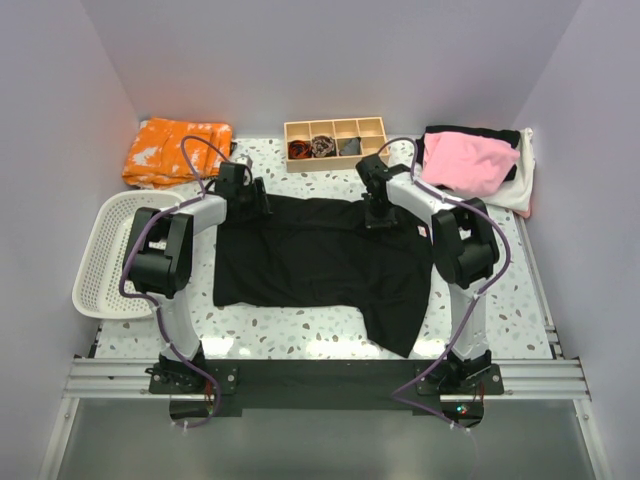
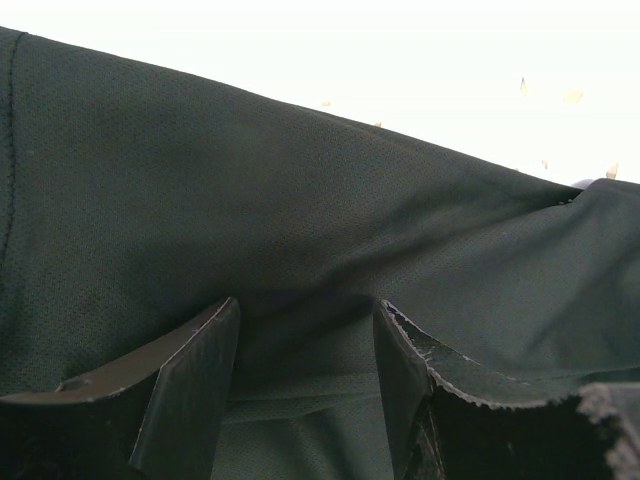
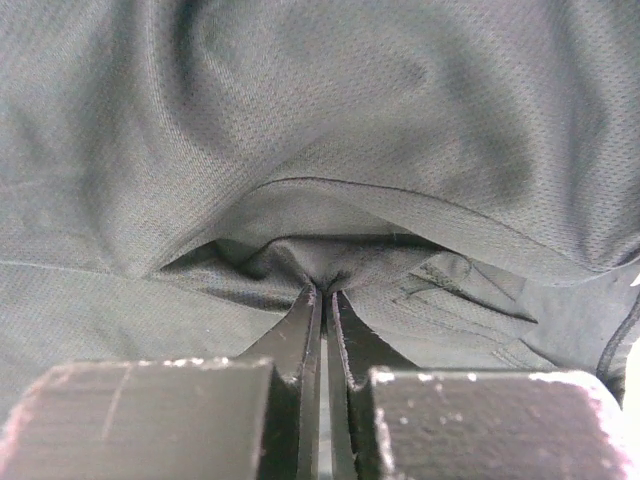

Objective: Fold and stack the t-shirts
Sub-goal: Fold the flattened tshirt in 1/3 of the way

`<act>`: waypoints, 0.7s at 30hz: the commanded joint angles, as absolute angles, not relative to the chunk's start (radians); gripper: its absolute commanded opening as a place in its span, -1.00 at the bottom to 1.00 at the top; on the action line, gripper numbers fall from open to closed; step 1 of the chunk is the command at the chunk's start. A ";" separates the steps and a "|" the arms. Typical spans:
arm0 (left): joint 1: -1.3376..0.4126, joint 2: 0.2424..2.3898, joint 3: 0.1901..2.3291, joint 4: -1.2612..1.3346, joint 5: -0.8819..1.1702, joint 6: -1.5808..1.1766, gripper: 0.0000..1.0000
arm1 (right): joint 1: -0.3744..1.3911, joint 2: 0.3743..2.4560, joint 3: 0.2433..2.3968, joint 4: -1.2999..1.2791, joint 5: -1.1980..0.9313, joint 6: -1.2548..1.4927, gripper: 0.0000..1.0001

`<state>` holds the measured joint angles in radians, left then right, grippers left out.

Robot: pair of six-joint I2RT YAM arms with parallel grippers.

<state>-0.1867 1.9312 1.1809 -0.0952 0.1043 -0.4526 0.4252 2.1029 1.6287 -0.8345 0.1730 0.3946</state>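
Black t-shirt (image 1: 320, 255): laid spread out at centre of worktop (image 1: 290, 325), betw. the two arms; one part is trailed toward the near edge on the R side
L end effector (image 2: 305, 335): held open at the shirt's far-L edge; fingers (image 2: 190, 390) are set apart w/ black cloth seen betw. and beyond them; whether the pads touch the cloth can't be told from the wrist view
R end effector (image 3: 325, 292): closed on the black t-shirt near its far-R edge; a small pucker of fabric is pinched at the tips, w/ folds drawn in toward them
Pink t-shirt (image 1: 470, 163): piled at the far-R corner, on top of a black garment (image 1: 470, 133) and a white garment (image 1: 524, 185)
Orange cloth (image 1: 170, 150): bunched at the far-L corner
Wooden tray (image 1: 335, 122): set at the far edge, centre; small rolled pieces are held in its compartments
White basket (image 1: 100, 255): placed at the L edge, beside the L arm
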 commanded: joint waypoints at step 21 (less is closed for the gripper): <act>-0.193 1.970 1.207 -0.152 0.046 -0.431 0.21 | 0.449 1.812 1.316 -0.791 -0.164 0.447 -0.41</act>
